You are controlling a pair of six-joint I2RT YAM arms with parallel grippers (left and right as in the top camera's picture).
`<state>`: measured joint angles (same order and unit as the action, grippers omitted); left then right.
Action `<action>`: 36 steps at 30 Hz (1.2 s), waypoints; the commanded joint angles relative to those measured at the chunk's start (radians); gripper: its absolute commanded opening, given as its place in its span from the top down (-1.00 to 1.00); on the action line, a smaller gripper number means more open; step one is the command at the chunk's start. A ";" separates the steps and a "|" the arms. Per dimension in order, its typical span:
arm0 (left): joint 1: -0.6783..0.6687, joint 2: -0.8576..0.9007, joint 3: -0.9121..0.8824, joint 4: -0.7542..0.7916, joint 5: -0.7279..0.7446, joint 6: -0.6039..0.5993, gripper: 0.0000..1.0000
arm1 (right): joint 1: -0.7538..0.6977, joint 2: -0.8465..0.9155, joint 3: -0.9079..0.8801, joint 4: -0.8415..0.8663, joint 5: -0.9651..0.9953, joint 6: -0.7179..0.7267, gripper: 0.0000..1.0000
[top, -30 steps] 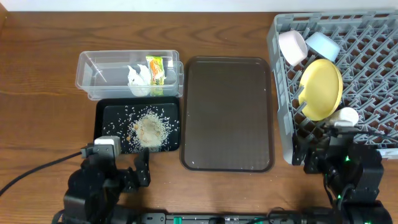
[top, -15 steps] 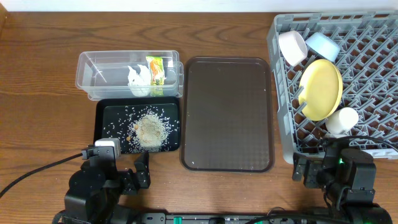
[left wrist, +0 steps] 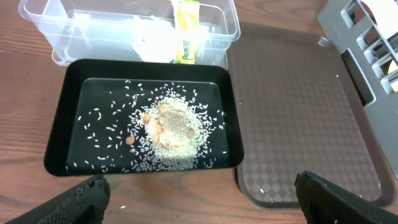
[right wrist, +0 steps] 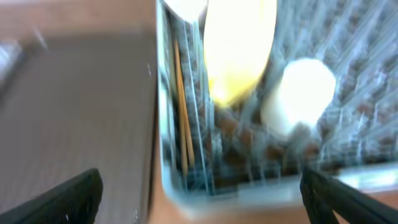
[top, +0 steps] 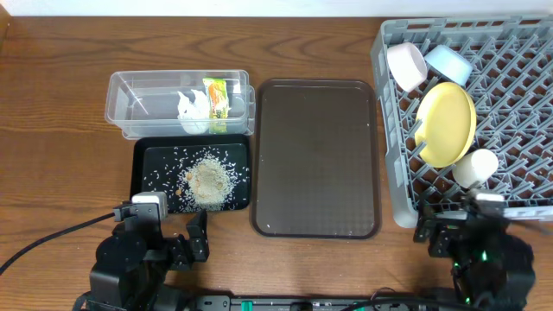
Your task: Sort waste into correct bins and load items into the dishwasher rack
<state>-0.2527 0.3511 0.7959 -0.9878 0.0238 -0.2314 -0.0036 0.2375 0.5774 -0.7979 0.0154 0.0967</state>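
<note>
The grey dishwasher rack [top: 510, 95] holds the white bowl [top: 405, 65], light blue bowl [top: 449, 62], yellow plate [top: 447, 123] and small white cup [top: 476, 167]. In the blurred right wrist view the chopsticks [right wrist: 181, 106] stand in the rack beside the plate [right wrist: 239, 43] and cup [right wrist: 297, 96]. The clear tub [top: 138, 99] holds the paper wad [top: 193, 111] and snack wrapper [top: 217, 97]. The black tray [top: 140, 177] holds rice scraps [top: 207, 177]. My left gripper [left wrist: 199, 199] is open, below the black tray [left wrist: 59, 149]. My right gripper [right wrist: 202, 196] is open, before the rack's front edge.
A large dark brown serving tray [top: 315, 155] lies between the bins and the rack. A few rice grains lie on the wood [left wrist: 124, 207] and on the brown tray [left wrist: 261, 190]. A black cable [top: 52, 233] runs left from the left arm.
My right arm has drawn back toward the table's front edge, away from the cup in the rack. The left arm has barely moved.
</note>
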 commanded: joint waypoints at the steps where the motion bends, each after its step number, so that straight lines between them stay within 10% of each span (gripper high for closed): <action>1: -0.006 -0.003 -0.003 -0.002 0.003 0.006 -0.95 | 0.020 -0.096 -0.108 0.140 -0.011 0.003 -0.99; 12: -0.006 -0.003 -0.003 -0.002 0.003 0.006 -0.95 | 0.028 -0.233 -0.525 0.795 -0.016 -0.002 -0.98; 36: -0.006 -0.003 -0.003 -0.002 0.003 0.006 -0.96 | 0.040 -0.227 -0.572 0.724 -0.027 0.000 -0.98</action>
<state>-0.2535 0.3511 0.7929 -0.9882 0.0238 -0.2314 0.0124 0.0147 0.0074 -0.0704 -0.0074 0.0959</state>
